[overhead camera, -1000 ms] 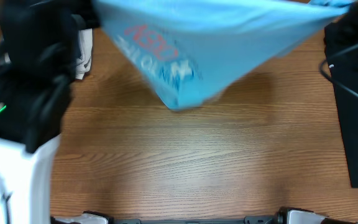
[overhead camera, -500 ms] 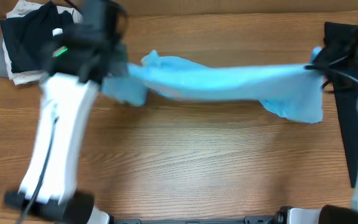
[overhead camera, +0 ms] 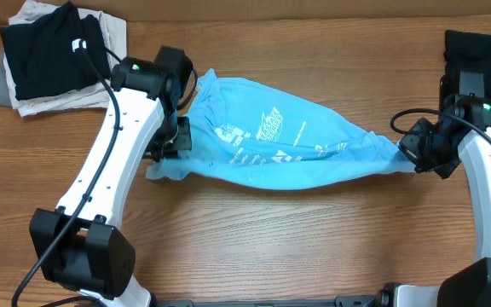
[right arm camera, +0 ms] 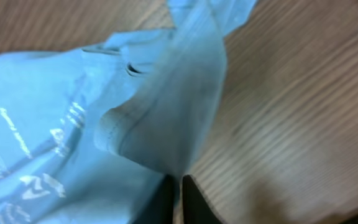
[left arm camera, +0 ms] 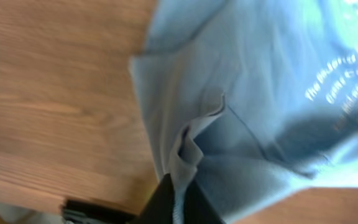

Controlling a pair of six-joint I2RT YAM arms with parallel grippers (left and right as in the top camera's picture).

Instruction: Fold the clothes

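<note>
As the T-shirt [overhead camera: 280,145] is stretched sideways over the worktop [overhead camera: 297,247], one end effector sits at each end of it. The fabric is light sky-blue, crumpled into a long band, with the white print facing up across its middle and left half. It's widest at the left end and tapers to a narrow twist at the right end.

Left end effector [overhead camera: 174,141]: at the T-shirt's left end, over the bunched edge. In the left wrist view a folded hem edge runs straight down into the dark fingers [left arm camera: 160,205], which stand close together with cloth between them. That reads as clamped on the T-shirt. Small white lettering shows to the right of the pinch, too blurred to read.

Right end effector [overhead camera: 409,150]: at the T-shirt's right tip. In the right wrist view a stitched hem ridge funnels into the slim gap between the two dark fingers at the bottom edge, so it's closed on the T-shirt as well. That tip is lifted off the wood. Only the far part of the shirt rests on it.

Other items:
- Pile of clothes [overhead camera: 54,60], a black garment on top of pale ones, beyond the T-shirt's left end and toward the far edge, well apart from it.
- Black cloth [overhead camera: 484,55], beyond the T-shirt's right end, also toward the far edge, not touching the shirt.
</note>
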